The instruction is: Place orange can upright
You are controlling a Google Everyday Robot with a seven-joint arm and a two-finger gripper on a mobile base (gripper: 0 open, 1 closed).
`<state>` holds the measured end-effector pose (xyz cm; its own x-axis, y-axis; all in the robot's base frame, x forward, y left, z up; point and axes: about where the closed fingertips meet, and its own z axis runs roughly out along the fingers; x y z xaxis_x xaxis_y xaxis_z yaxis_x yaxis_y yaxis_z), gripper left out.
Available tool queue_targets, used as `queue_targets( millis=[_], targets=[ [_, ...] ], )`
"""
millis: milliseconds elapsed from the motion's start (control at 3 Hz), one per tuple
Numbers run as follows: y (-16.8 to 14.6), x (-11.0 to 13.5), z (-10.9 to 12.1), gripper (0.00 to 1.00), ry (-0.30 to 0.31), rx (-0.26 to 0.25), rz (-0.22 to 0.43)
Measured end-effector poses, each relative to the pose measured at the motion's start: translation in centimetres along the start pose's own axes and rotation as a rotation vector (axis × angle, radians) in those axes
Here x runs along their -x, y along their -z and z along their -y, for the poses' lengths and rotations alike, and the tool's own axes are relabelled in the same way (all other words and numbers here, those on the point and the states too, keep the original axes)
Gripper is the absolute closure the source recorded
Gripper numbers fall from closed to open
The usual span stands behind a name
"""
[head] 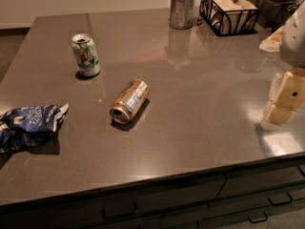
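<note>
The orange can (129,100) lies on its side near the middle of the dark grey countertop (200,80), its silver top facing the front left. My gripper (285,98) is at the right edge of the camera view, over the right side of the counter, well to the right of the can and apart from it. It holds nothing that I can see.
A green-and-white can (86,55) stands upright behind and left of the orange can. A crumpled blue chip bag (28,125) lies at the left edge. A metal cup (183,8) and a black wire basket (228,11) stand at the back. Drawers (119,209) run below the front edge.
</note>
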<state>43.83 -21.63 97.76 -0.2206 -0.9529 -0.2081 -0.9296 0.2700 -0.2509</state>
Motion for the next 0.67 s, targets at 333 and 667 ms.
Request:
queue_targets(
  millis=[333,667],
  targets=[
    [0.0,0.0,0.0,0.0,0.0,0.0,0.0],
    [-0.34,0.91,0.74,0.0,0.026,0.005,0.011]
  ],
)
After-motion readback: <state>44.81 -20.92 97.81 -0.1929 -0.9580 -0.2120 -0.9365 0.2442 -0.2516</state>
